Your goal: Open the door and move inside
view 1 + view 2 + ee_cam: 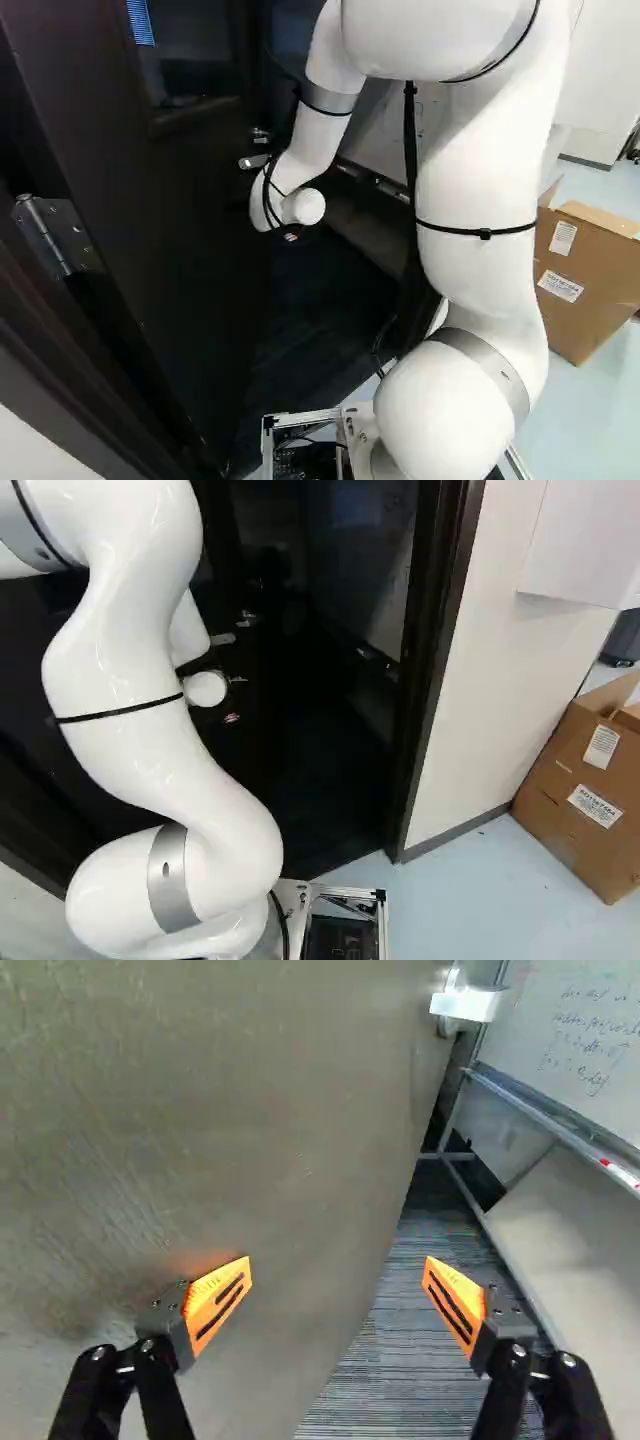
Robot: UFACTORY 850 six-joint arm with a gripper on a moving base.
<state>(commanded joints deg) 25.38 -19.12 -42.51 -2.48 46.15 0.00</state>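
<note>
Left base view: door (190,230) stands open, hinge (50,235) at the left; arm (480,180) reaches into the doorway.

Right base view: door frame (430,660) right of the arm, carton (580,790) beyond the wall.

Wrist view: gripper (338,1263) wide open, gripping nothing. One pad (218,1300) close by the door face, contact unclear. Handle (468,1003) ahead, near whiteboard (585,1050).
</note>
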